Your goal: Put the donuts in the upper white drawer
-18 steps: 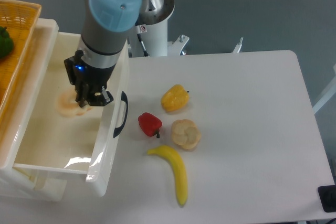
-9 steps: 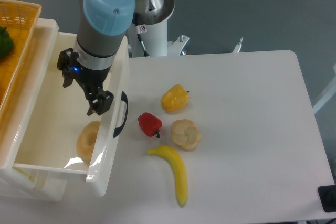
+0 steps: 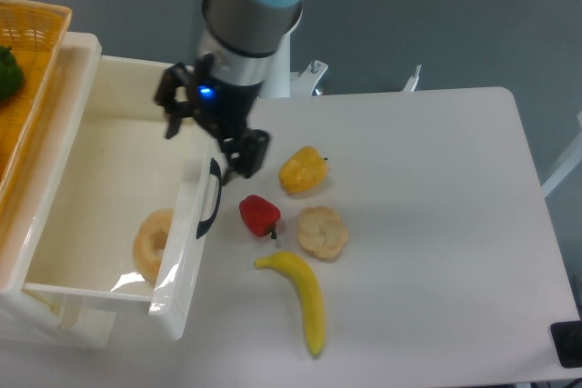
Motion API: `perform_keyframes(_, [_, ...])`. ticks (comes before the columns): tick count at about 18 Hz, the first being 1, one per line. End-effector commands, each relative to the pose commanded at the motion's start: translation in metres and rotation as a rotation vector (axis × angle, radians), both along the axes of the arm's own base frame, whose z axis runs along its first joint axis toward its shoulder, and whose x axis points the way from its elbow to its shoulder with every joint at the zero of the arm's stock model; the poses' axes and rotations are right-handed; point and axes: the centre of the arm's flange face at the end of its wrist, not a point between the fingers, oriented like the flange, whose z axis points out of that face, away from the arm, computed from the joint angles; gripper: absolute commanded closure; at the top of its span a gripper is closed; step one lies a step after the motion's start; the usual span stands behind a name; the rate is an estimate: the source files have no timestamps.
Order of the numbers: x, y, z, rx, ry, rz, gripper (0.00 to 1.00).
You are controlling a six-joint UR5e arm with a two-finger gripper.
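Broadly, I start with the white desk (image 3: 436,224), which carries everything. At its left edge sits the upper white drawer (image 3: 82,224), pulled open toward me, its curved black handle (image 3: 213,199) on the front panel facing the fruit. A yellow wicker basket (image 3: 27,61) overlaps the drawer's far left side, with something green in it.

My arm (image 3: 245,15) reaches down over the drawer's front right corner. The pincer (image 3: 211,129) hangs above the front panel near the handle, its two dark fingers spread apart with nothing between them, so I read it as empty.

One of the donuts, the smooth ring donut (image 3: 153,244), already lies inside the drawer, leaning against the inside of the front wall. The other, the lumpy bun-like donut (image 3: 322,232), is on the desk, well outside the drawer.

The relation that matters: that lumpy donut lies to the camera's right of the pincer and nearer me, with the red pepper (image 3: 259,213) just beside it on the drawer side, and the yellow pepper (image 3: 303,170) just beyond it. The banana (image 3: 300,293) curves nearest me, its upper end near the donut. The donut is roughly round, so I judge no axis favours the grasp; what counts is closing without catching the red pepper.
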Motion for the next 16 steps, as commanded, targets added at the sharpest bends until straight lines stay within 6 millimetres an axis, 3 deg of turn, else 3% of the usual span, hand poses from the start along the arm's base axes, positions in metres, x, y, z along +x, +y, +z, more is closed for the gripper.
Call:
perform_keyframes(2, [-0.025,-0.018,-0.011,-0.014,0.03,0.041,0.0])
perform_keyframes(5, [-0.056,-0.039,-0.05,-0.046,0.126,0.074,0.0])
perform_keyframes(10, [-0.104,-0.082,-0.065,-0.07,0.224,0.025,0.0])
perform_keyframes(16, [-0.137,-0.092,-0.131,-0.249,0.251,-0.154,0.0])
